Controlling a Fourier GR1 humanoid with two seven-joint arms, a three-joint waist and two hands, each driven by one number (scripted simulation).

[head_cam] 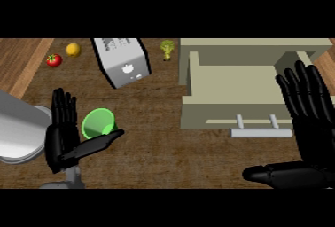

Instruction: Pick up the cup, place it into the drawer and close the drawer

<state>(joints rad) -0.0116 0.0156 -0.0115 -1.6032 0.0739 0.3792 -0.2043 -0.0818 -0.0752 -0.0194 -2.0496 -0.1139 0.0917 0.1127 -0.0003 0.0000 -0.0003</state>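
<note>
Your left hand stands open beside the green cup, fingers straight along its left side and thumb reaching under its rim, ready to close; nothing is held yet. The cup stands upright near the counter's front left. The beige drawer stands pulled open at the back right, handle toward you. Your right hand rests open by the right edge. The toaster bears a small logo, no readable writing.

dark wooden counter, perhaps paler edges
</note>
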